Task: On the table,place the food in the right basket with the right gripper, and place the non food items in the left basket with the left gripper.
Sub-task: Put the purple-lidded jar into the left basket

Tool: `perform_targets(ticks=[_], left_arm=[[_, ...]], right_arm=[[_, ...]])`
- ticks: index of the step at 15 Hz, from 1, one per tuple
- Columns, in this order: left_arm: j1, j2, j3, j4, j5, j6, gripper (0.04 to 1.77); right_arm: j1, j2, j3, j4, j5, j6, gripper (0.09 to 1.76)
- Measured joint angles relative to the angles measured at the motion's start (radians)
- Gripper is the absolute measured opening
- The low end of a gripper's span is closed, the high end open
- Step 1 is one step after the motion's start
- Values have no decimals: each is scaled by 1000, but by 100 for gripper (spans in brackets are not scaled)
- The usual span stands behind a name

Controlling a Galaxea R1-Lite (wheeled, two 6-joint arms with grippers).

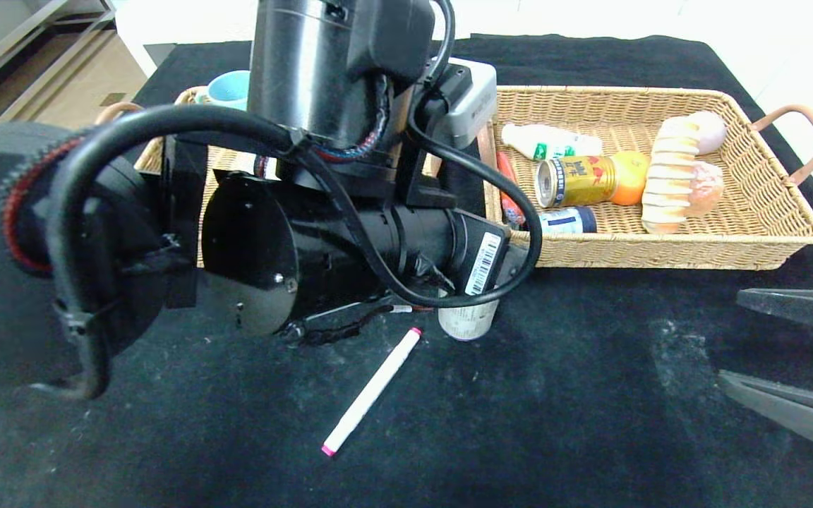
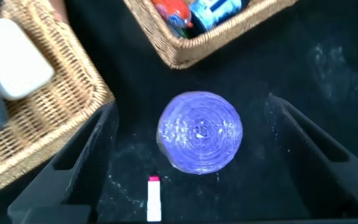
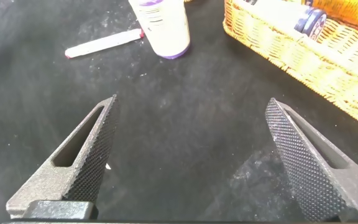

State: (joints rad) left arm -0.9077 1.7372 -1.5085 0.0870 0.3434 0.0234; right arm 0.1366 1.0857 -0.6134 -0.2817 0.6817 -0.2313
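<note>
head cam: the left arm reaches across the table, hiding most of the left basket; the white marker lies diagonally on the cloth, and the right basket already has bread roll and gold can. left wrist: left gripper hangs wide open over the upright purple-topped roll, gripping nothing. right wrist: right gripper is held well above the table, spread wide and empty.

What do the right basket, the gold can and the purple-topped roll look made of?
Right basket: woven wicker, matte tan, weave visible. Gold can: metal, likely; glossy, silvery rim. Purple-topped roll: glossy film wound in rings, probably plastic bags; paper-like white label.
</note>
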Motion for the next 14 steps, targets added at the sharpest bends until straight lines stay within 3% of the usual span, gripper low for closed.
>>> perform_targets(ticks=[14], left_arm=[[9,103,-6,2,4,-9,171]], right_arm=[[1,-5,1,0,0,0,171]])
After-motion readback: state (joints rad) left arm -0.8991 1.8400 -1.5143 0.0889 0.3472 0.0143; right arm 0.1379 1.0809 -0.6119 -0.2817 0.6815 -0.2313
